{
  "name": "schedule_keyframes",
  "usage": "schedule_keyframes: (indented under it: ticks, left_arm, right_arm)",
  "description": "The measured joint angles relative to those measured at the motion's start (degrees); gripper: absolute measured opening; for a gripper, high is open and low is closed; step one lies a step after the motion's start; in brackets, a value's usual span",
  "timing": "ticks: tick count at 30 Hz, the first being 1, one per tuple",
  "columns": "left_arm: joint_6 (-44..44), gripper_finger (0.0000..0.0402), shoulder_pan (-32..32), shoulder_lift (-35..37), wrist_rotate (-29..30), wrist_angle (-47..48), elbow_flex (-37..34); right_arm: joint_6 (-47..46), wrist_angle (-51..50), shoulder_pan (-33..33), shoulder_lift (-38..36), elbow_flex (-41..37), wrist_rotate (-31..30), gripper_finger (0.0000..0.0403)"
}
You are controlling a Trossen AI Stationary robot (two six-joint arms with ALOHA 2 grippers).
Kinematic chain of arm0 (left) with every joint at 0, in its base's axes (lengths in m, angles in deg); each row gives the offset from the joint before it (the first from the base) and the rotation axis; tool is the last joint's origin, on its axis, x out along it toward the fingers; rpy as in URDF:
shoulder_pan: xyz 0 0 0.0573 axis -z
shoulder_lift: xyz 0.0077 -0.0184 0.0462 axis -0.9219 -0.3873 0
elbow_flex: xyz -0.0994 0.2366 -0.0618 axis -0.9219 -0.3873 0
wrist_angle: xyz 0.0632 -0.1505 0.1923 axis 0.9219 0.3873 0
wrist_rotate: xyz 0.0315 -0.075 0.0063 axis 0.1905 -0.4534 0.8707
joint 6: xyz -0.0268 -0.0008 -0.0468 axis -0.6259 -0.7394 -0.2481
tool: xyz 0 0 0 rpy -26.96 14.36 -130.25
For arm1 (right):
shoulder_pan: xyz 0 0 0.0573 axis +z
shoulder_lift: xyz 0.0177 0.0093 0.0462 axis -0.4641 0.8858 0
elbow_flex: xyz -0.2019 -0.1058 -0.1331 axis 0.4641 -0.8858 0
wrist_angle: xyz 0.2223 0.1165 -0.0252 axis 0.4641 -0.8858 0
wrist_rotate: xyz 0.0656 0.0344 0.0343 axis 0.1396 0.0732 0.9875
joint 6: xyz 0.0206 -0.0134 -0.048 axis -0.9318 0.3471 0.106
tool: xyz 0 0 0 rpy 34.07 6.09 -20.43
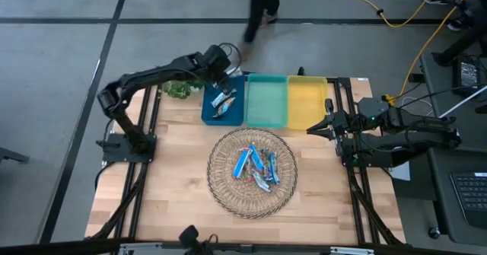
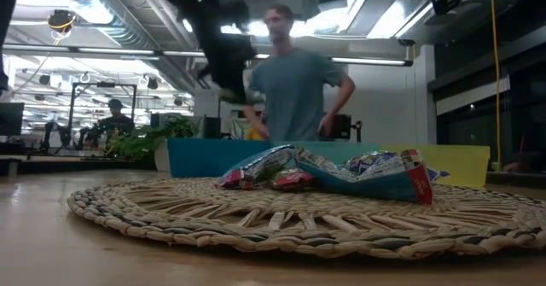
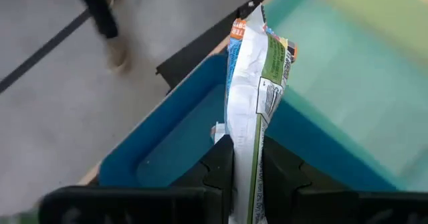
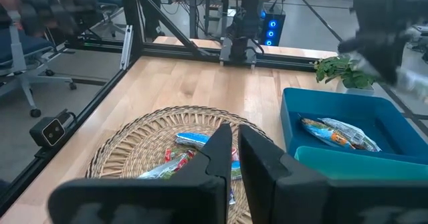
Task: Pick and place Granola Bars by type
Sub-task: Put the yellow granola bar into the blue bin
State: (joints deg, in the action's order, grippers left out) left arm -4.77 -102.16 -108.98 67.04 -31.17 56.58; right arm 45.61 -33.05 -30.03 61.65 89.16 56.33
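Left pincer [image 1: 221, 82] is over the blue bin [image 1: 210, 112] at the far side of the desk [image 1: 175, 171], pinching one granola bar [image 3: 251, 110] between its fingers [image 3: 217, 174], white wrapper standing on edge. Two bars [image 1: 224, 103] already lie in the blue bin. Remaining granola bars [image 1: 256, 166], mostly blue, piled on the wicker mat [image 1: 228, 194] mid-desk. Right pincer [image 1: 319, 128] waits beside the yellow bin [image 1: 306, 103], fingers nearly together, holding nothing. A person [image 2: 294, 77] stands behind the desk
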Motion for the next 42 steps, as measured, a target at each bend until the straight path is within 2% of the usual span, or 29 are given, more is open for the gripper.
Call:
schedule_keyframes:
  ticks: [6, 16, 28, 42]
  left_arm:
    - [-0.1, 0.0048, -1.4, -5.9, -0.2, -7.3, -2.9]
    - [-0.5, 0.0046, -3.6, -12.7, -2.6, -7.4, -2.9]
    - [1.5, 0.0047, -8.4, -13.3, -2.8, -7.7, -4.6]
    - [2.5, 0.0057, -7.9, -13.3, -6.8, -10.3, -9.2]
  right_arm:
    - [0.0, 0.0, 0.0, 0.0, 0.0, 0.0, 0.0032]
    - [0.0, 0.0, 0.0, 0.0, 0.0, 0.0, 0.0032]
    - [0.0, 0.0, 0.0, 0.0, 0.0, 0.0, 0.0032]
    - [0.0, 0.0, 0.0, 0.0, 0.0, 0.0, 0.0032]
